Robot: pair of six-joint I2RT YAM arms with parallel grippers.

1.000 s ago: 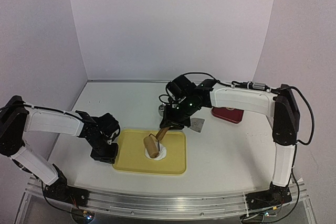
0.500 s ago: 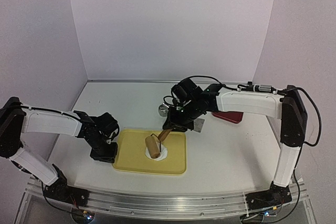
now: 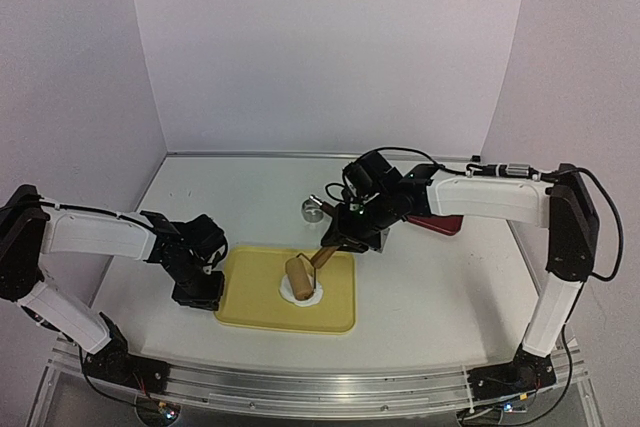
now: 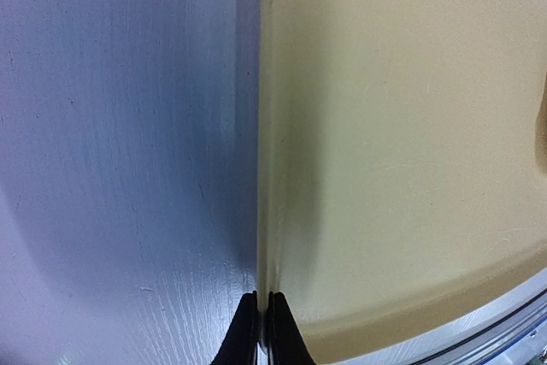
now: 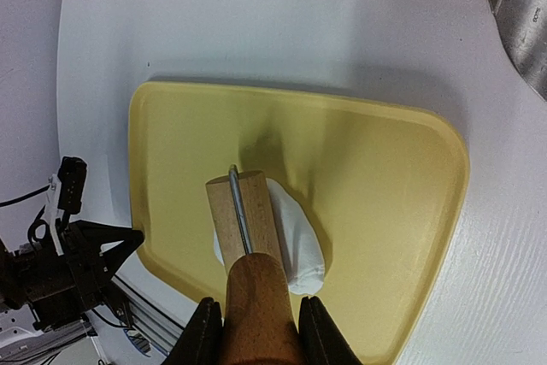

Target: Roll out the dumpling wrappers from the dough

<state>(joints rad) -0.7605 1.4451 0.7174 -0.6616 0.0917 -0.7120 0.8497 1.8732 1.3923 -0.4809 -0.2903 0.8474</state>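
Right claw [image 5: 256, 335] grips roller [image 5: 242, 215] — left claw [image 4: 259, 331], tray [image 4: 410, 126].

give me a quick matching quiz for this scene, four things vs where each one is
Things:
1 dough
2 rolling pin
3 yellow tray
4 steel ring cutter

Places:
A on the table, beyond the tray's far edge
B handle clamped in the right gripper
C on the tray, partly under the rolling pin
D rim pinched by the left gripper

Pairs: 1-C, 2-B, 3-D, 4-A
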